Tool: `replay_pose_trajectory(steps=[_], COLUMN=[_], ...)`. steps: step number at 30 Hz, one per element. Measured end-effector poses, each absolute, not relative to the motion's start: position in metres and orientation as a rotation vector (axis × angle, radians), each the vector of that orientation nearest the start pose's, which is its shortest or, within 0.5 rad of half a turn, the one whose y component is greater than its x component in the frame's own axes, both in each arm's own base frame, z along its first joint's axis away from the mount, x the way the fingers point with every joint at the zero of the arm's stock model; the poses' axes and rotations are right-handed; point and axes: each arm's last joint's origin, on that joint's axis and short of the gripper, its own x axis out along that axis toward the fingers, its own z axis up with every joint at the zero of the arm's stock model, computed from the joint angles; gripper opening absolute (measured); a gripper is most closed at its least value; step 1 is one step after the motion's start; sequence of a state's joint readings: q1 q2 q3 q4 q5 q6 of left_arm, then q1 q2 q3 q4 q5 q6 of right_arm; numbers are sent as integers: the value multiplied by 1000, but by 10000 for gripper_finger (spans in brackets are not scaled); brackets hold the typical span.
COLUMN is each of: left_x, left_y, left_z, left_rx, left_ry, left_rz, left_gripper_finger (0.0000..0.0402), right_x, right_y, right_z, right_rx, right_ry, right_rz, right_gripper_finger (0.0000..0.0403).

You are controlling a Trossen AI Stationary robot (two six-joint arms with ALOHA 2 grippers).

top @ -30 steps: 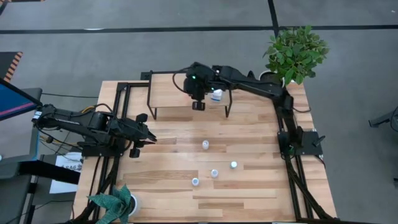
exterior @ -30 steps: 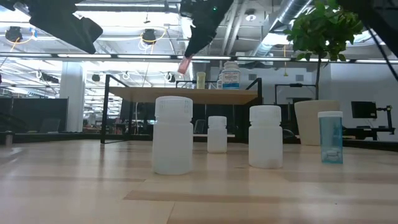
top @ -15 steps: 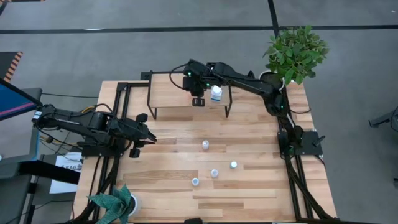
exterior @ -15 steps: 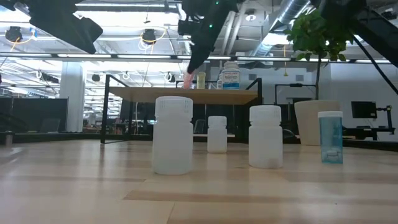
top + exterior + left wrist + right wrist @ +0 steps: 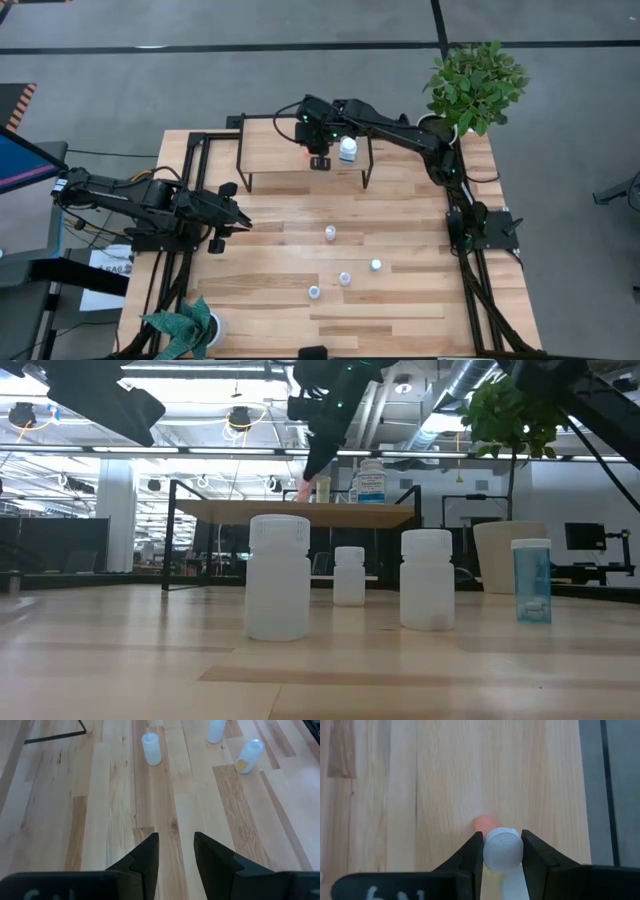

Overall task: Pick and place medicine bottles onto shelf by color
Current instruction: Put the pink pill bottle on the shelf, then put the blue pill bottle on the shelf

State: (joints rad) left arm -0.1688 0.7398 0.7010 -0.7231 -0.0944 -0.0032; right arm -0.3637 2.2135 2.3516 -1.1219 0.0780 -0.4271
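Note:
My right gripper point(image 5: 318, 161) is over the shelf point(image 5: 272, 145), a light-wood board on black legs at the table's far side, and is shut on a tiny bottle point(image 5: 503, 851) with a white ribbed cap and an orange-red lower end. A white bottle with a bluish label point(image 5: 347, 150) and a yellowish one point(image 5: 323, 488) stand on the shelf beside it. Several tiny bottles point(image 5: 328, 233) stand on the tabletop. My left gripper point(image 5: 243, 222) waits open and empty at the table's left, also seen in its wrist view point(image 5: 176, 850). My right gripper pinches the tiny bottle's white cap point(image 5: 492, 851) between its two fingers, coming from above and slanting down. The bottle hangs below the fingers with its orange-red end point(image 5: 300, 490) close over the shelf top. Whether that end touches the board, I cannot tell.
A leafy plant point(image 5: 475, 85) in a white pot stands at the far right corner, and another plant point(image 5: 190, 325) at the near left corner. Three white bottles point(image 5: 278, 575) and a blue-labelled one point(image 5: 531, 580) stand on the tabletop in the low view.
My right gripper has gone down toward the shelf top and a little toward the table's far edge, carrying the tiny bottle, whose orange-red end now hangs lower, close to the board. In the last half second it has hardly moved.

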Motion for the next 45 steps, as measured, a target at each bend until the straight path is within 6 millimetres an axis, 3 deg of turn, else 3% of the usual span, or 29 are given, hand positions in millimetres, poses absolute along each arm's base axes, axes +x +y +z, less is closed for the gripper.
replay_pose_trajectory(steps=[11, 23, 35, 39, 45], left_x=[140, 140, 140, 140, 140], left_y=[-21, -21, -21, -21, -21], left_z=[265, 265, 265, 265, 265], left_rx=[97, 96, 97, 97, 97], left_ry=[756, 756, 757, 758, 758], left_rz=[-70, -70, -70, -70, -70], left_gripper_finger=[109, 109, 109, 109, 109], right_x=[434, 434, 438, 434, 414], right_y=[-169, -170, -168, -161, -135], right_z=[328, 328, 332, 344, 379], right_rx=[-243, -234, -252, -266, -282], right_ry=[1046, 1045, 995, 971, 935], right_rz=[-193, -202, -208, -202, -179], right_gripper_finger=[118, 227, 239, 240, 240])
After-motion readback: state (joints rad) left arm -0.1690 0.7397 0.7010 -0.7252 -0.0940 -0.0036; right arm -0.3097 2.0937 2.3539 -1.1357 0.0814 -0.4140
